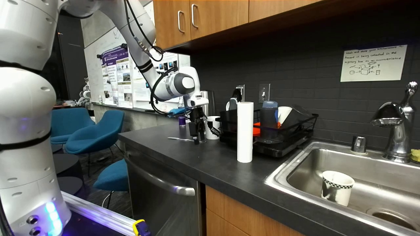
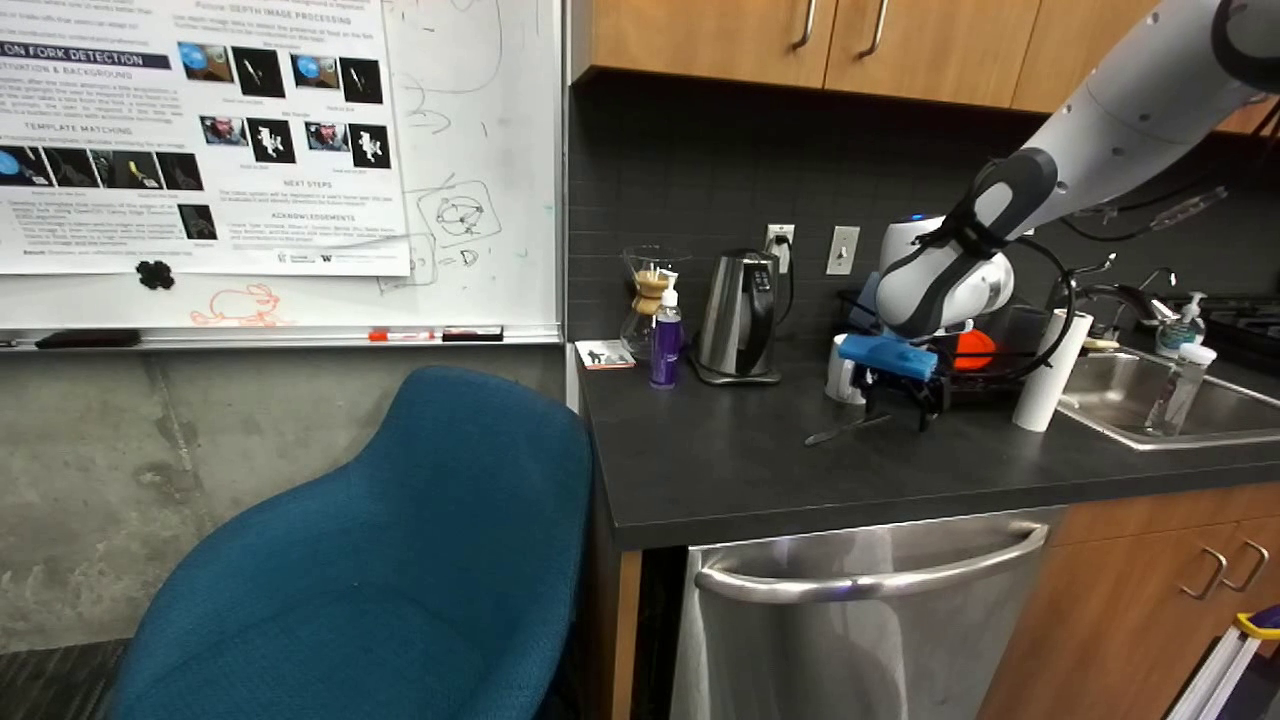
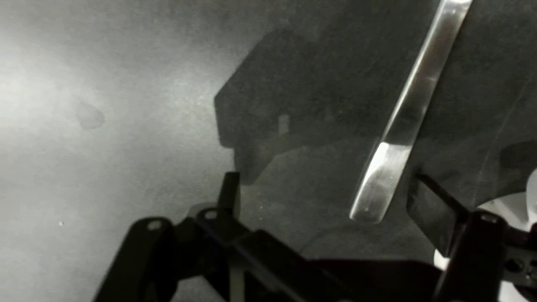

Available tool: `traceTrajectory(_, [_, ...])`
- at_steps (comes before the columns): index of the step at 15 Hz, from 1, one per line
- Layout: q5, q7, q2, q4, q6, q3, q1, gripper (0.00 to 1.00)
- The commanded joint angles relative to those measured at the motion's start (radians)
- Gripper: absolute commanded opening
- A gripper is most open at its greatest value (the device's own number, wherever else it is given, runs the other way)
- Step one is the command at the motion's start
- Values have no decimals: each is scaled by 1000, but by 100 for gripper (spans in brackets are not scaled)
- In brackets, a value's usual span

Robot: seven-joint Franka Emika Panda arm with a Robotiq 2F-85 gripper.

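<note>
My gripper [image 3: 329,184] stands open low over the dark counter [image 3: 138,126], with nothing held. A shiny metal utensil handle [image 3: 384,180] lies flat on the counter in the wrist view. Its rounded end reaches into the space between the fingers, closer to the right-hand finger [image 3: 434,209], with no contact visible. In both exterior views the utensil [image 1: 179,139] [image 2: 845,431] lies beside the gripper; part of it is hidden there. A white mug [image 1: 211,127] with dark lettering stands just behind the gripper; white surfaces [image 3: 509,207] show at lower right in the wrist view.
A black dish rack [image 1: 282,146] with dishes and a white upright cylinder [image 1: 245,131] stand toward the sink [image 1: 279,178], which holds a paper cup [image 1: 337,188]. A kettle [image 2: 735,320] and purple bottle [image 2: 665,345] stand farther along. Wooden cabinets [image 1: 216,16] hang above.
</note>
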Motion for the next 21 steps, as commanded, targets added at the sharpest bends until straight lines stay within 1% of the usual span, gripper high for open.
traceTrajectory(1, [-9,10,14,22,-30,-15,19,98])
traceTrajectory(2, [-8,9,16,23,-31,-15,18,82])
traceTrajectory(5, [-6,5,16,29,-33,-14,18,65])
traceTrajectory(8, [-6,5,16,38,-34,-14,20,43])
traceTrajectory(9, [-8,6,15,40,-35,-14,20,34])
traceTrajectory(11, [-7,5,15,43,-35,-14,20,19])
traceTrajectory(12, [-8,5,14,42,-35,-14,20,11])
traceTrajectory(13, [-8,4,13,42,-34,-14,20,4])
traceTrajectory(14, [-7,2,11,39,-34,-14,19,1])
traceTrajectory(15, [-7,1,7,35,-32,-13,19,4])
traceTrajectory(16, [-7,-4,-1,26,-25,-12,19,5])
traceTrajectory(21, [-2,-70,-57,-31,41,-6,8,5])
